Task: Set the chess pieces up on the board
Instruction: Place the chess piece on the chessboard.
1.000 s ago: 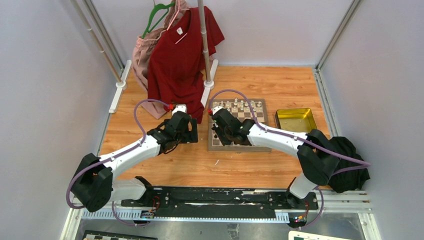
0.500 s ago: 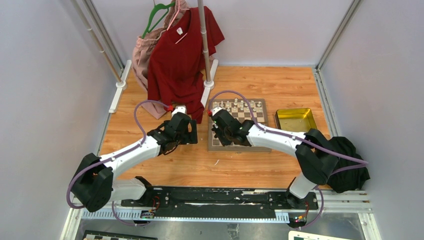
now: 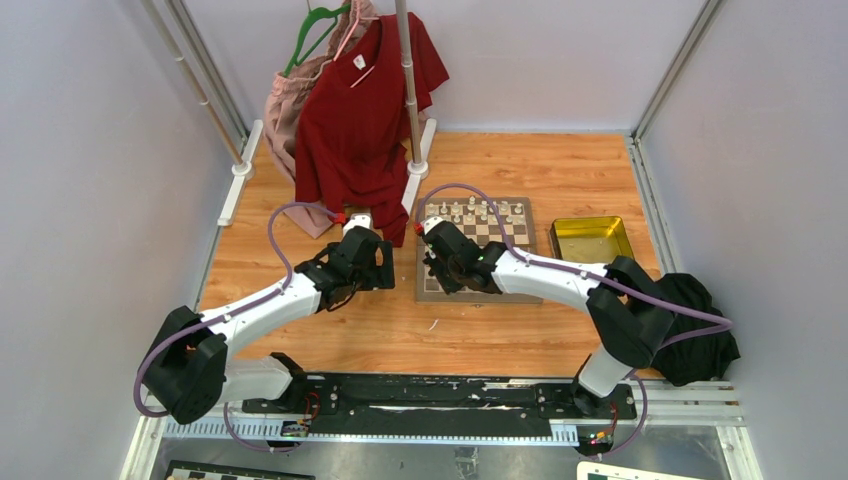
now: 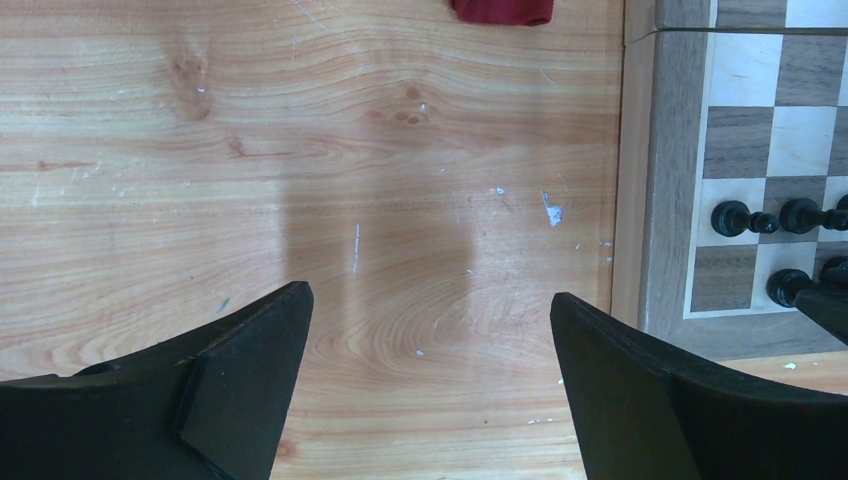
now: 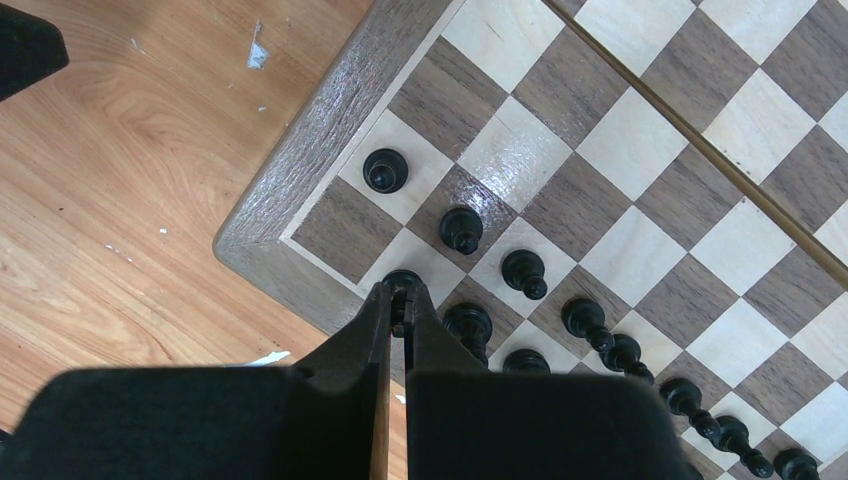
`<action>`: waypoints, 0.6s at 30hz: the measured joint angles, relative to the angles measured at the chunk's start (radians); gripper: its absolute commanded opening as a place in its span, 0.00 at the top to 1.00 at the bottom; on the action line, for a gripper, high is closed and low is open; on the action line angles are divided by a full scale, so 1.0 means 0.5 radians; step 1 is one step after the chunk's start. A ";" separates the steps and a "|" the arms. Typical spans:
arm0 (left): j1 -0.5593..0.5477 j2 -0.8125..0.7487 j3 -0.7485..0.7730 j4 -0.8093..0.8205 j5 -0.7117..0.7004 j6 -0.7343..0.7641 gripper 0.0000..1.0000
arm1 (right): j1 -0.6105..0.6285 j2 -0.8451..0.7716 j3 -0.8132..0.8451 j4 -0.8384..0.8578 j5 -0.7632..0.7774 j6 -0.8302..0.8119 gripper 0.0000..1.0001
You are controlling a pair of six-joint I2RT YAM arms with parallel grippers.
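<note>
The chessboard (image 3: 520,232) lies at mid-table; it also shows in the right wrist view (image 5: 640,140) and the left wrist view (image 4: 665,190). White pieces (image 3: 478,211) stand along its far rows. Black pieces (image 5: 525,272) stand in the near rows. My right gripper (image 5: 401,292) is shut on a black piece (image 5: 402,279) over the square just right of the board's near-left corner square; whether the piece touches the square I cannot tell. My left gripper (image 4: 430,315) is open and empty above bare wood just left of the board, near black pawns (image 4: 735,217).
A yellow-gold metal tray (image 3: 590,240) sits right of the board. A red shirt (image 3: 365,110) and pink garment hang on a rack pole (image 3: 410,90) behind the board's left. Black cloth (image 3: 705,330) lies at the right edge.
The right gripper has stayed about where it was with the black piece. The left arm has barely moved.
</note>
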 measured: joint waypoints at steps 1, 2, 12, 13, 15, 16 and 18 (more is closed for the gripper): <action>0.000 0.000 0.000 0.003 0.000 0.000 0.05 | 0.000 0.003 0.000 0.003 0.000 0.000 0.97; 0.000 0.000 0.000 0.007 0.000 0.000 0.05 | 0.000 0.007 -0.001 0.004 0.000 -0.001 0.95; 0.000 0.004 0.000 0.012 0.000 0.000 0.05 | 0.000 0.016 -0.002 0.008 -0.008 -0.020 0.70; 0.000 0.004 0.000 0.012 0.000 0.000 0.05 | 0.000 0.016 -0.002 0.008 -0.009 -0.021 0.69; 0.000 0.004 0.000 0.012 0.001 0.000 0.05 | -0.001 0.016 -0.002 0.007 -0.009 -0.022 0.69; 0.000 0.004 0.000 0.012 0.001 0.000 0.05 | 0.000 0.016 -0.002 0.005 -0.010 -0.023 0.69; 0.000 0.005 0.000 0.011 0.001 0.000 0.05 | 0.000 0.014 -0.001 -0.002 -0.014 -0.025 0.69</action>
